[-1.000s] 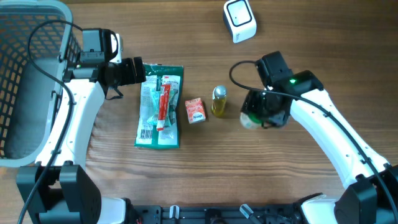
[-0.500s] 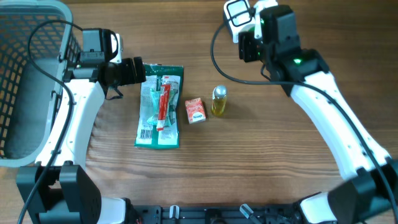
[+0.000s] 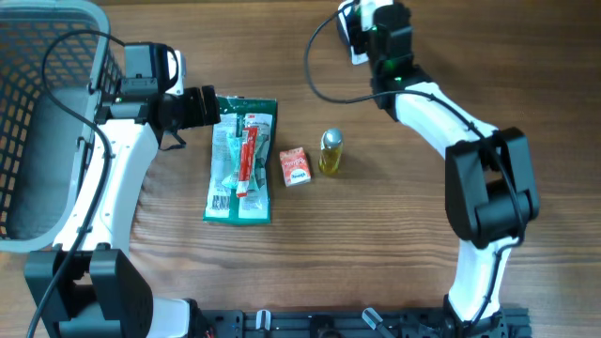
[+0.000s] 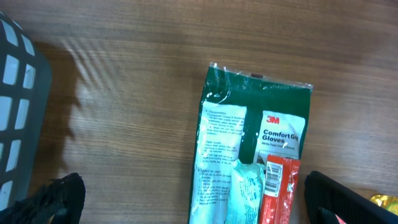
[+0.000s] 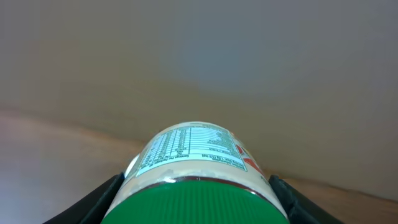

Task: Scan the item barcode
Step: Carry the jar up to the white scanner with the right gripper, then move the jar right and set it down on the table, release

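My right claw [image 5: 198, 205] is clamped partway closed around a round jar with a green lid and a white printed label [image 5: 193, 149], at the table's far edge, right at the white boxy scanner [image 3: 349, 36]. My left claw [image 4: 199, 208] gapes wide and empty above the green glove packet [image 4: 249, 137] on the wooden table [image 4: 124, 93], near the grey mesh basket [image 3: 38, 113].

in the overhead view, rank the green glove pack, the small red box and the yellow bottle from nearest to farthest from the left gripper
From the left gripper, in the overhead view:
1. green glove pack, right next to its fingertips.
2. small red box, just past the pack's far edge.
3. yellow bottle, beyond the box, toward the table's middle.
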